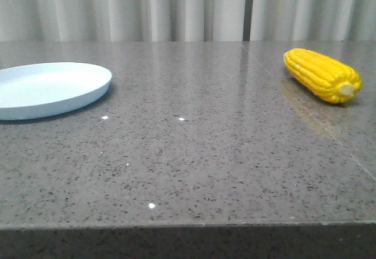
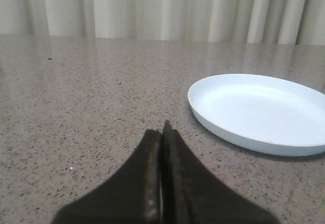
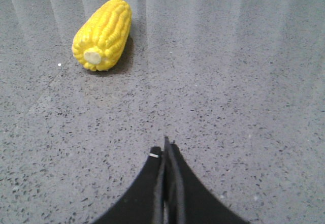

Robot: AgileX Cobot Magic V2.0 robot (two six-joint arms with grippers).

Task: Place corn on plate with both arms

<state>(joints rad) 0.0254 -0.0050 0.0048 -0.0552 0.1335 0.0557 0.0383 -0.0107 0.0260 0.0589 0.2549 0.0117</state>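
Tabletop (image 1: 194,165): a grey speckled stone slab ran the full width of the front view, with a pale pleated curtain (image 1: 176,6) hanging behind its far edge; a thin seam crossed it on the right side.

Plate (image 1: 53,88): pale blue and bare, it lay flat at the far left of the front view, partly cut off by the frame edge. In the left wrist view the plate (image 2: 264,112) sat ahead of the fingers and off to one side, well clear of them.

Corn (image 1: 322,74): it lay on its side on the tabletop at the far right, well apart from the plate, its pale stub end turned toward the camera and to the right. In the right wrist view the corn (image 3: 104,33) rested ahead of the fingers, apart from them, stub end facing the camera.

Left pincer (image 2: 162,132): its two dark fingers were pressed together with nothing between them, held well above bare tabletop and pointing toward the curtain.

Right pincer (image 3: 166,150): also closed and empty, fingertips meeting in a point, angled down at the tabletop short of the corn.

Arms: neither appeared in the front view.
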